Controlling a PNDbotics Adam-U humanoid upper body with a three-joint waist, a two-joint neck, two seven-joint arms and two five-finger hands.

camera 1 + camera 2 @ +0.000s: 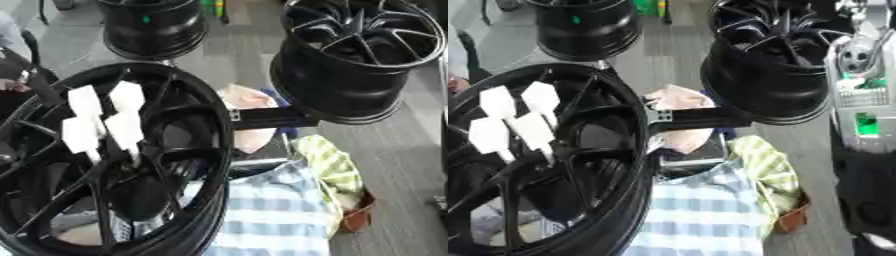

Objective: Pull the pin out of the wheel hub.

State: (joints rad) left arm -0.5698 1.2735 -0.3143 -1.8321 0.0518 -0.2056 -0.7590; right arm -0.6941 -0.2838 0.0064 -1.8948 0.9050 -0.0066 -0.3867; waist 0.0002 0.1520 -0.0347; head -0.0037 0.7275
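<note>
Black spoked alloy wheel hub fills the lower left, with four white flat-headed pins standing in its upper-left spokes, long axes pointing up and out of the face. The left hand shows only partly, at the left edge of the left eye view, so nearness and finger state cannot be told. Only the right eye view shows silver machinery at right.

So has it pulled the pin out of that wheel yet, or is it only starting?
Nothing looks done yet. White tags or pins sit in the near black wheel hub. The robot's left hand shows only partly, at the left edge of the left eye view, so whether anything is being gripped now cannot be told. The whole pull seems left to do.
</note>
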